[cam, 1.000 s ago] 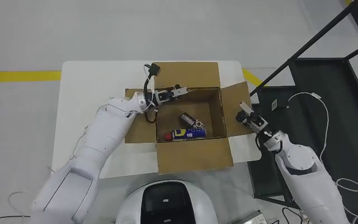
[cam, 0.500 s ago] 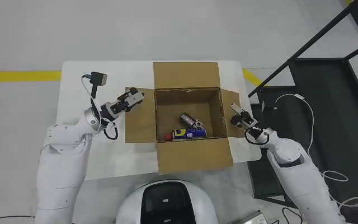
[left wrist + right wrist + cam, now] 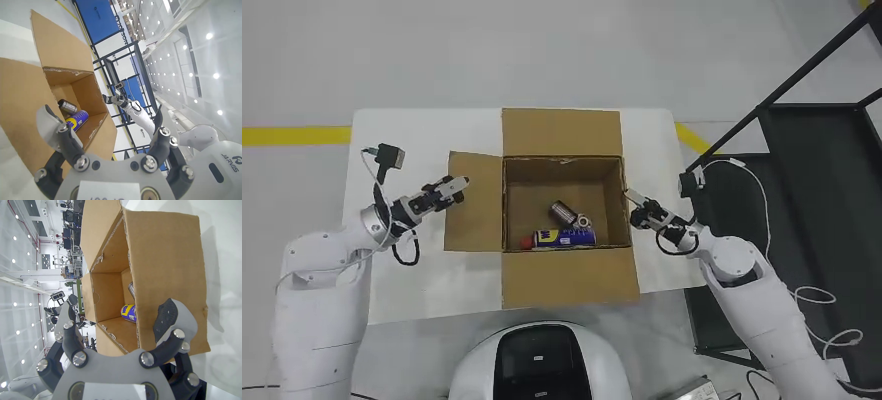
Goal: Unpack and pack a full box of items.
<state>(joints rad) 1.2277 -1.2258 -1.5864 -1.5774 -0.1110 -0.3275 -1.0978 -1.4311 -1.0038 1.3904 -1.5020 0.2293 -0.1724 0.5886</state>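
Currently: unpacking step, by judgement. Box, flaps open, sits on the table between the two sets of fingers.
- Left gripper: fingers spread, empty, with the left flap just ahead of the tips.
- Right gripper: fingers spread, empty, tips close by the right wall; contact unclear.
- Contents: spray can lying flat on the box floor, metal cylinder just beside it, both below and beyond either set of fingertips.

Next move likely calls for one spread gripper lowering into the box over the can.

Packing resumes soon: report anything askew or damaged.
Nothing spilled. The box has ragged, torn flap edges, and its flap beside the right gripper is not spread flat like the other three. Spray can and metal cylinder lie sideways inside.
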